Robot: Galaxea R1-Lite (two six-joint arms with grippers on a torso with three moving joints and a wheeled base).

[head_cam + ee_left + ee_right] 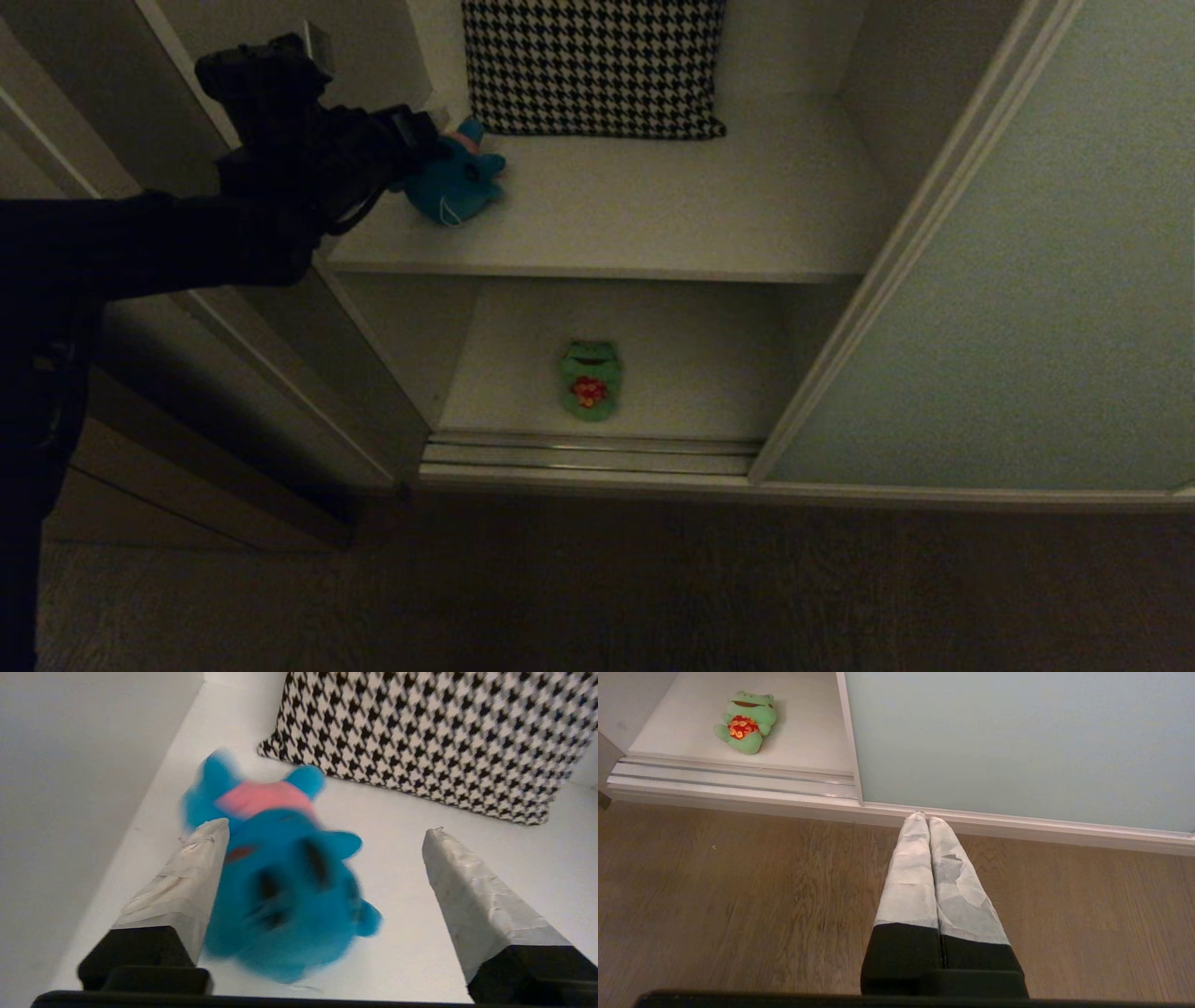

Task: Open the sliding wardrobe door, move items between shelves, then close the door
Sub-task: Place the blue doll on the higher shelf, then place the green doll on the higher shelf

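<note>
The teal-blue plush toy [457, 177] with a pink back lies on the upper white shelf [700, 205], near its left end. My left gripper [425, 149] reaches in from the left and stands open around it. In the left wrist view the toy [280, 891] rests against one taped finger [187, 886], with a wide gap to the other. The green frog [588, 378] with a red chest patch lies on the lower shelf [700, 373]. The pale grey-green sliding door [1027, 280] stands slid to the right, leaving the opening bare. My right gripper [928, 817] hangs shut over the floor, in front of the door [1017, 742].
A black-and-white houndstooth cushion [593, 65] leans at the back of the upper shelf, just behind the toy. A ribbed metal track [588, 453] runs along the wardrobe's front edge. Brown wooden floor [653, 588] lies before it, and the wardrobe's side wall is at my left arm.
</note>
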